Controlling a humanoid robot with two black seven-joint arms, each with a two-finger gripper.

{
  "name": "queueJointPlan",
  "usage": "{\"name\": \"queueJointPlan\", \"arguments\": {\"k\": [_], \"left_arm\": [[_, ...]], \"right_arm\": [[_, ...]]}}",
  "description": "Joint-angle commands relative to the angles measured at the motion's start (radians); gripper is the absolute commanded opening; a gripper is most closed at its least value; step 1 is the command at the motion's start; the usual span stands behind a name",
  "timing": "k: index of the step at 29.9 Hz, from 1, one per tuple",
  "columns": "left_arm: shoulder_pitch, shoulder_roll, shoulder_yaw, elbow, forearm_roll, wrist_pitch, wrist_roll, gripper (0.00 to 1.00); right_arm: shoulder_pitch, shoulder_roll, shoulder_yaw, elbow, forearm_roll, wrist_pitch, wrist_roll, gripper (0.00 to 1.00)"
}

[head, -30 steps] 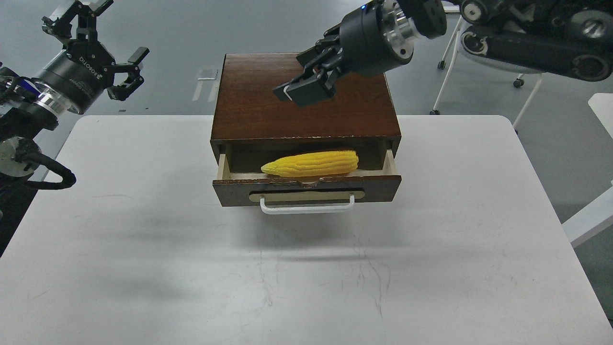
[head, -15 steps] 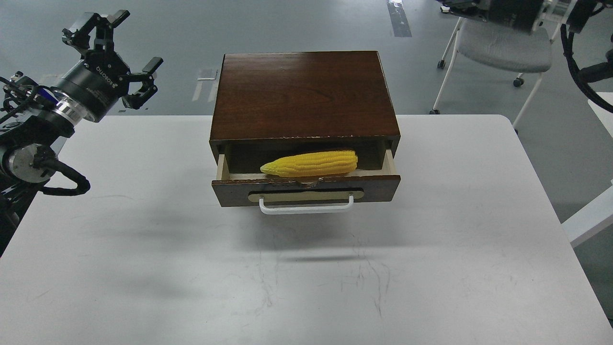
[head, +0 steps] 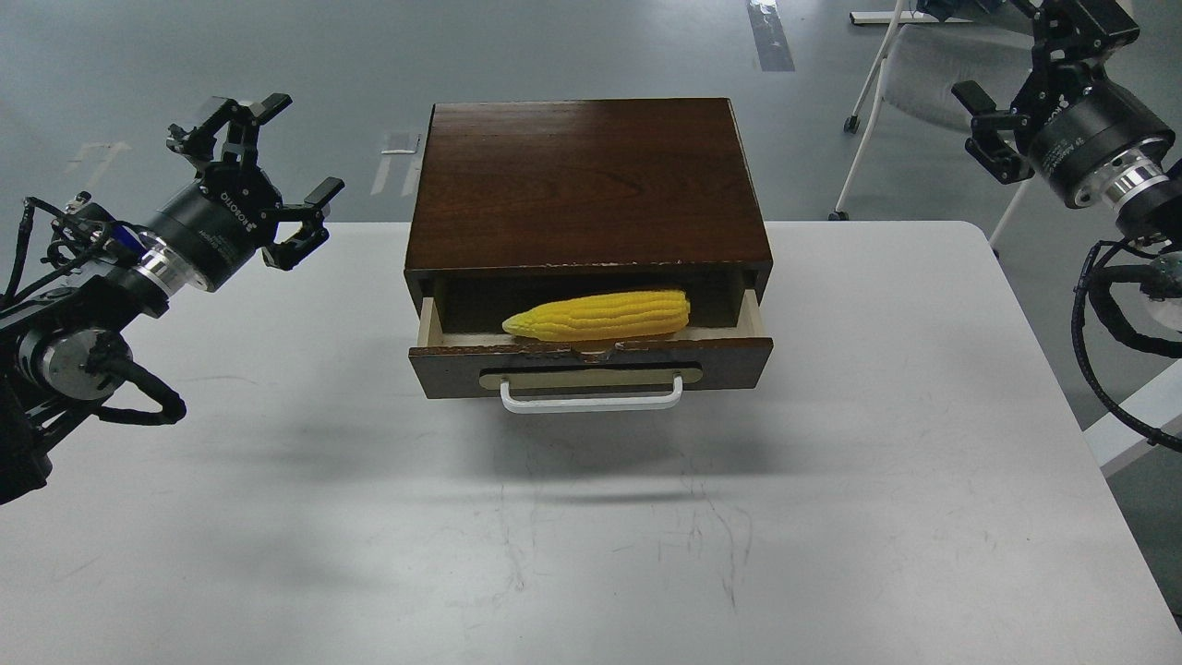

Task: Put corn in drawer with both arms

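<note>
The yellow corn (head: 600,315) lies lengthwise inside the drawer (head: 591,368), pointed end to the left. The drawer is pulled partly out of the dark brown wooden box (head: 588,185); its white bar handle (head: 591,398) faces me. My left gripper (head: 268,152) is open and empty, held above the table's far left edge, well left of the box. My right gripper (head: 1020,65) is open and empty, high at the far right, clear of the box.
The box stands at the back middle of a white table (head: 591,517). A chair (head: 923,65) stands on the floor behind the table at the right. Another white surface edge (head: 1136,420) shows at the far right.
My right arm has pulled away from above the box, up and to the far right, and its gripper has opened. My left gripper has moved rightward and down a little. The corn has stayed put.
</note>
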Motion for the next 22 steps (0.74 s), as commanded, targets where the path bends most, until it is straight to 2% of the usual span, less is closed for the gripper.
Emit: {"name": "queueJointPlan", "arguments": {"k": [1,15,22], "left_arm": [[0.000,-0.003,-0.001,0.002,0.000,0.000,0.000,0.98],[0.000,-0.007,-0.006,0.002,0.000,0.000,0.000,0.98],[0.000,-0.007,-0.006,0.002,0.000,0.000,0.000,0.98]], "right_arm": [[-0.090,0.054,0.014,-0.036,0.029,-0.010,0.000,1.00],[-0.149,0.216,0.022,-0.065,0.014,-0.107,0.000,1.00],[-0.149,0.221,0.036,-0.067,0.014,-0.110,0.000,1.00]]}}
